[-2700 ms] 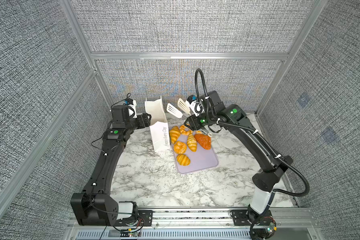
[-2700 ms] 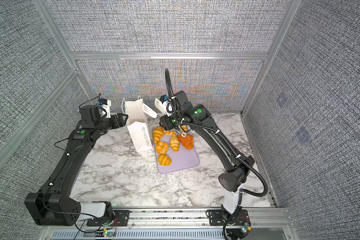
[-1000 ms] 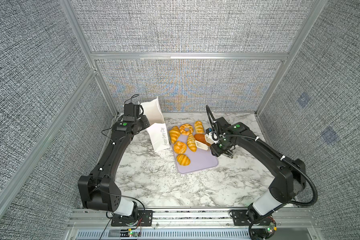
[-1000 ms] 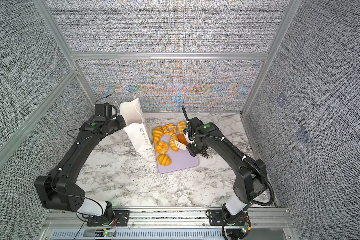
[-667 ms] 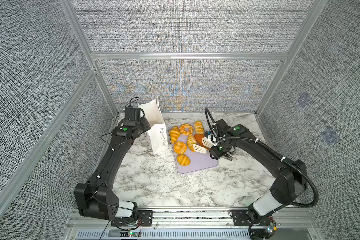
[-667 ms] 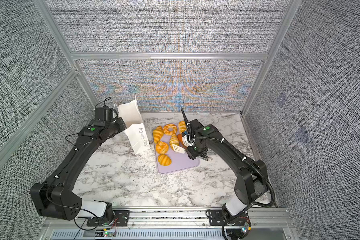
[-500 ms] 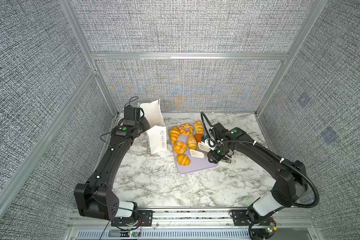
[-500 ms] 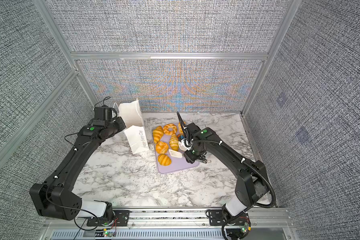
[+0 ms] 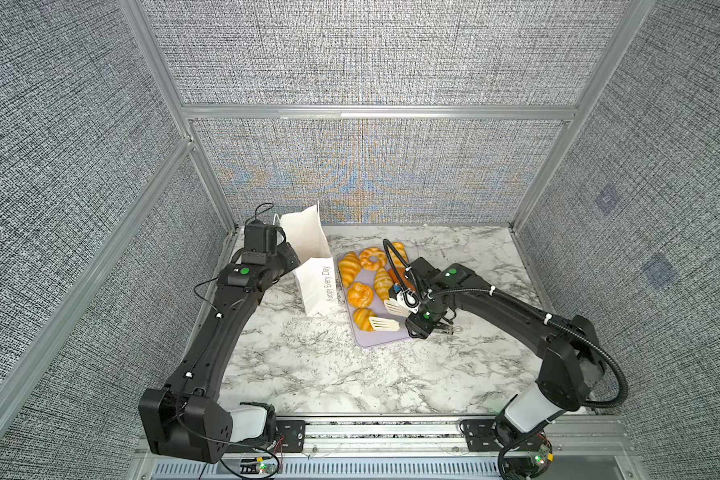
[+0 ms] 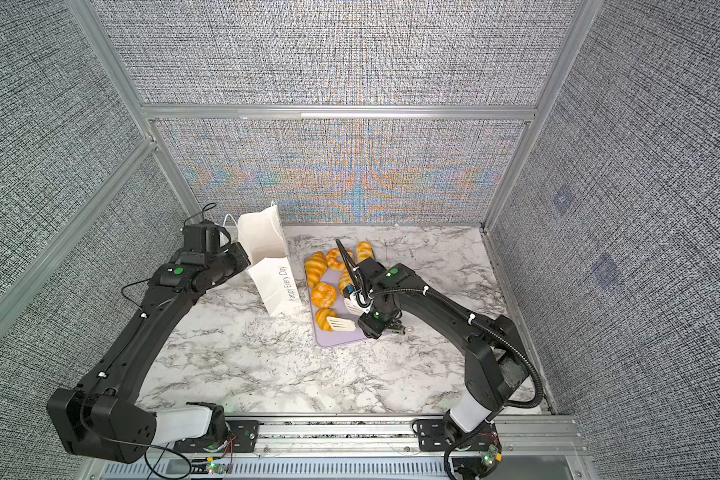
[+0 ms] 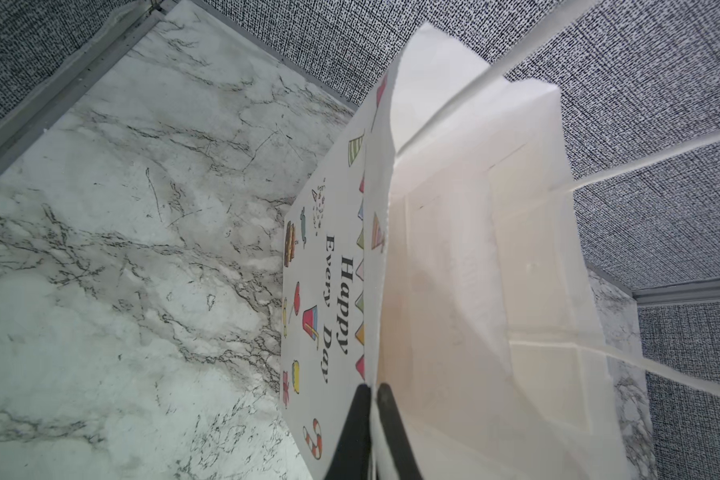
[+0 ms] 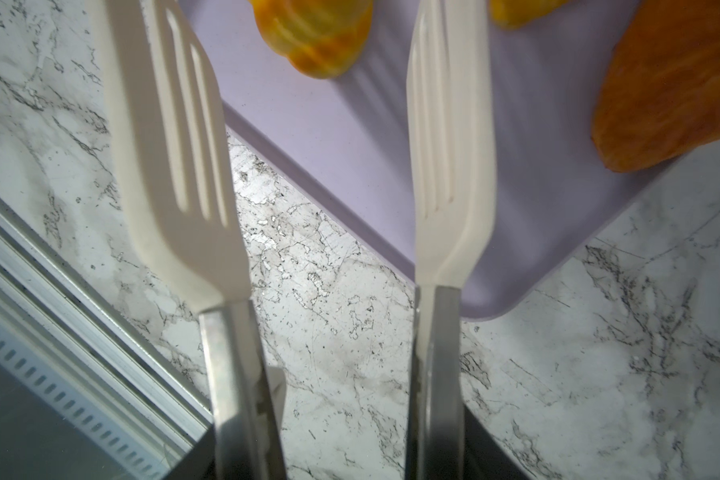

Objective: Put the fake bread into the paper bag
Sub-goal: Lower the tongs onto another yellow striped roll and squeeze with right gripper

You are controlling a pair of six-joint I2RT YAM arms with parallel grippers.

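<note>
Pinching the near rim of the paper bag, the left gripper has its two black fingers pressed together with only the paper wall between them; in both top views it meets the bag from the left, at the upper edge.

The bag stands on its base on the marble table, at the back left, just beside the left edge of the lavender tray; its long axis runs upward with the top leaning slightly toward the back wall; the mouth gapes upward, and the wrist view looks down into it; the narrow side with the "Happy Every Day" lettering faces the front of the table.

The fake bread lies on the tray, outside the bag; the tray's long axis runs from the back of the table toward the front; the two striped croissants in its middle rows lie roughly along that line, the ring-shaped one sits at the back, and the darker orange-brown piece lies near the right edge, partly hidden by the arm in both top views.

The right gripper grasps a pair of tongs by their metal arms; the tongs point left across the front of the tray; their white slotted heads stand well apart, with the front yellow croissant near their tips; whether either head touches it I cannot tell.
</note>
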